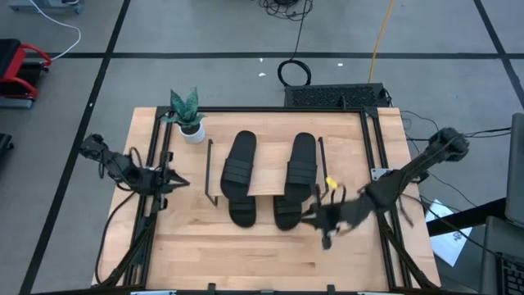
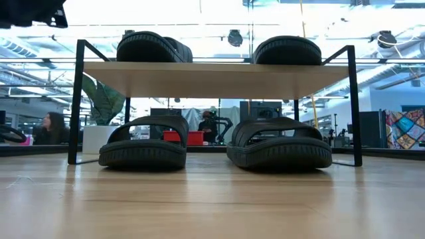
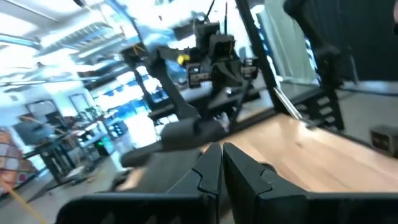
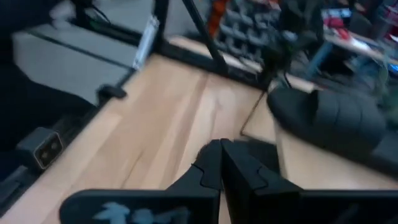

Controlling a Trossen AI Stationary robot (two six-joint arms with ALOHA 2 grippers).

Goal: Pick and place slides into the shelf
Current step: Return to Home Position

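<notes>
Our right gripper [image 4: 221,146], clenched empty, hangs at the shelf [image 1: 270,179]'s four o'clock; a low swing home could clip the protruding slide [image 1: 285,211], while the left gripper [image 1: 180,182], clenched, waits at nine.

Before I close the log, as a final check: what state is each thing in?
Shelf: upright, loaded.
Top slides: lying on shelf top.
Bottom slides: on table, under shelf.
Left pincer: shut, empty.
Right pincer: shut, empty.
Plant: upright.
</notes>
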